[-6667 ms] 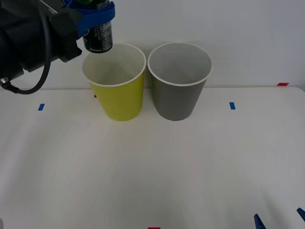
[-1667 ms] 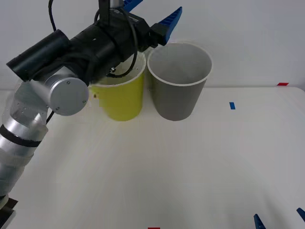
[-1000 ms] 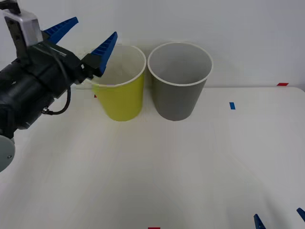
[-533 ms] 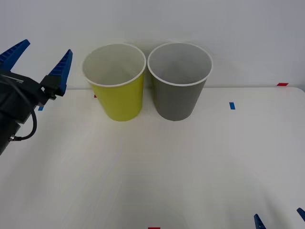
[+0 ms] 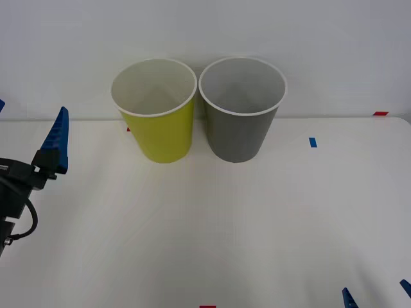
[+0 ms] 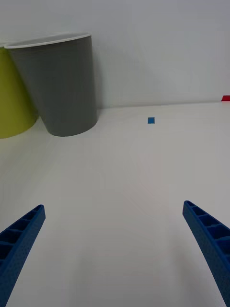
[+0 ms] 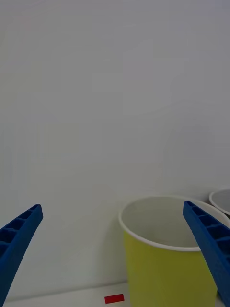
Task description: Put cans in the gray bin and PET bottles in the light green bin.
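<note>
The light green bin (image 5: 157,128) and the gray bin (image 5: 241,131) stand upright side by side at the back of the white table, rims nearly touching. My left gripper (image 5: 27,128) hovers open and empty at the table's far left, well clear of the light green bin (image 7: 163,264); a sliver of the gray bin's rim (image 7: 222,196) shows beside it. My right gripper (image 5: 377,294) waits open and empty at the near right corner, facing the gray bin (image 6: 62,91) and the light green bin (image 6: 12,100). The cans and PET bottles are out of view.
Small blue tape marks (image 5: 313,142) and a red mark (image 5: 381,113) lie on the table (image 5: 212,231). A plain white wall rises right behind the bins. Broad bare tabletop lies in front of the bins.
My left gripper held a can above the light green bin, later stood open over the bins, then drew back left and down to the table's left edge, empty. The right arm stayed still.
</note>
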